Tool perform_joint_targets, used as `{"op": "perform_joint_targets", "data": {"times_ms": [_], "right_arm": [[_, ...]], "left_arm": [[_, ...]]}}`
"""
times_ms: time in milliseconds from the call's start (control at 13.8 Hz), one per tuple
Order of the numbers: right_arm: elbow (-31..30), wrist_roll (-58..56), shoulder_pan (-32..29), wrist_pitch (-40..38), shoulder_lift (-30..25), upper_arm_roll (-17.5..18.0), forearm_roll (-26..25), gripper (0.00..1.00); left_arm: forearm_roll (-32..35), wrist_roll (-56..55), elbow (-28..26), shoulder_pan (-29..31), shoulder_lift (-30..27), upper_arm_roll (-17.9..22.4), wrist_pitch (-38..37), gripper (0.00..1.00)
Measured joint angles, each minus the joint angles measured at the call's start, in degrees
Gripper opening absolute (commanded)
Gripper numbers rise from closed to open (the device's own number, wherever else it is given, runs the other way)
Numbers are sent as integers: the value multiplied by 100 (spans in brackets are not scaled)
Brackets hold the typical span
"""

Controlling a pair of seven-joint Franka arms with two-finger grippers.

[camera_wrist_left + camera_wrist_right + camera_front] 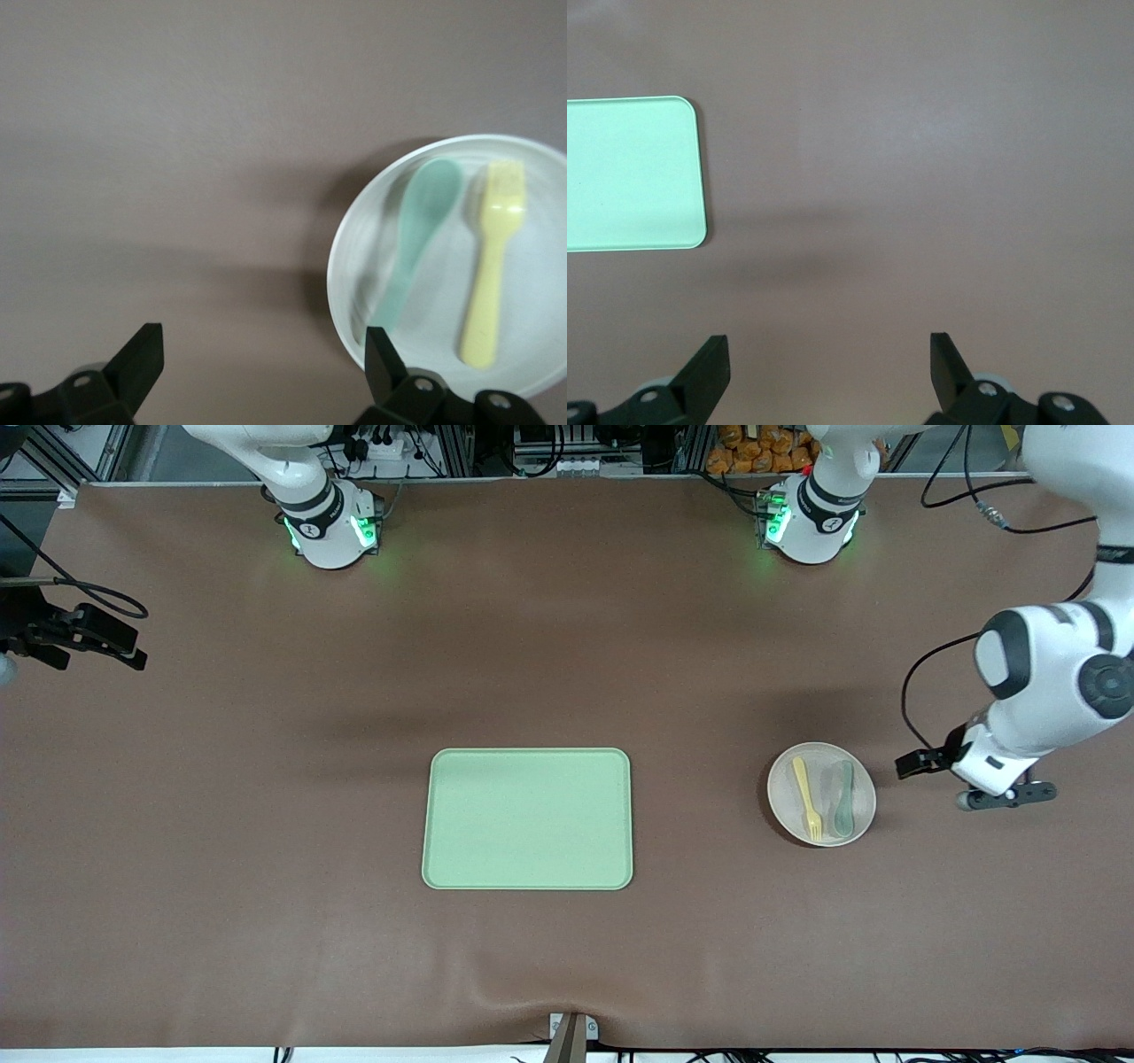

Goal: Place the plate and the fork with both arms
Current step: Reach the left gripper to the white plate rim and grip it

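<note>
Currently you have the plate (pixel 821 794) sitting on the brown table (pixel 266 824) toward the left arm's end, well apart from the light-green tray (pixel 528 818) at mid-table. On the plate lie the fork (pixel 807 798) and a teal-green spoon (pixel 843 800), side by side and roughly parallel; the fork is the one closer to the tray. Fork tines point toward the front camera.

Your left gripper (pixel 974 775) hangs over bare table just beside the plate, on the side away from the tray. Its wrist view shows the fingers (pixel 142 359) spread wide with nothing between them; one fingertip overlaps the plate's rim in that view, but you cannot tell contact from it. Both utensils and most of the plate show in that view, plate (pixel 447 266), fork (pixel 494 266), spoon (pixel 416 239).

Your right gripper (pixel 97 638) is at the right arm's end of the table, over bare table, well apart from the tray. Its fingers (pixel 713 367) are also spread and empty. Two corners of the tray (pixel 629 173) show in its wrist view.
</note>
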Motion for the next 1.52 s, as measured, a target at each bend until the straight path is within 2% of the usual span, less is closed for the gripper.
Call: {"op": "perform_joint_targets", "data": {"times_ms": [289,722,1011,1300,1517], "right_arm": [[0,0,0,-2,0,-2,0,100],[0,0,0,-2,0,-8,0,100],[0,0,0,-8,0,-11,0,100],[0,0,0,-15,0,-12,0,100],[0,0,0,-16,0,-12,0,100]], "left_arm": [[0,0,-33,48,627,11,719,87],[0,-11,40,55,701,-9,782,80],[-349,-24,69,44,700,-208,782,62],[-407,-79,68,17,734,-254,781,42],[-407,-79,68,27,818,-252,781,41]]}}
